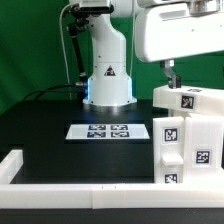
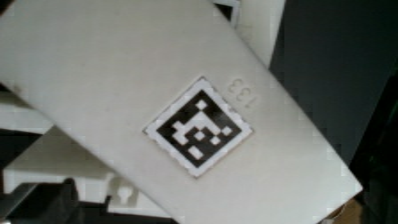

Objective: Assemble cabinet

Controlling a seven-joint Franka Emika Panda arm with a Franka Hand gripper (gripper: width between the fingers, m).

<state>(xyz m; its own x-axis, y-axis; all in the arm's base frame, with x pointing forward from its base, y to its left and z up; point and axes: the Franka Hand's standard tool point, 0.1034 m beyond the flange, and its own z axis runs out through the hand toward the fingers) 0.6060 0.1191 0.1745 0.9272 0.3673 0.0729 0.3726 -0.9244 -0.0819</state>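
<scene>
Exterior view, task's thing: the cabinet (image 1: 190, 140), a large white boxy plastic shell carrying square black-and-white tags, stands on the black table (image 1: 50, 130) at the exterior view's right, its top slab level and its tagged faces turned toward the camera.

Exterior view, end effector: the end effector (image 1: 172, 74) hangs down from the big white wrist housing at the upper right and reaches the back edge of the cabinet's top slab. I cannot tell from here whether its fingers are spread or pressed together, nor whether they touch the slab.

Exterior view, key relation: the cabinet lies directly below the end effector and a little toward the camera. The top slab's long axis seems to run across the picture, so I judge any coming grip or push would act on that rear edge.

Exterior view, other things: the thin flat white marker board (image 1: 108, 131) lies on the table in front of the arm's base, well apart from the cabinet. A long white border rail (image 1: 70, 190) runs along the near edge.

Wrist view, what it adds: a flat white panel of the cabinet (image 2: 151, 85) fills the frame, tilted, with one diamond-turned tag on it, so the camera is very near that surface.

Wrist view, what it lacks: only one dark fingertip, at the lower left, shows clearly, so the fingers' state stays unknown; the table layout is seen only in the exterior view.
</scene>
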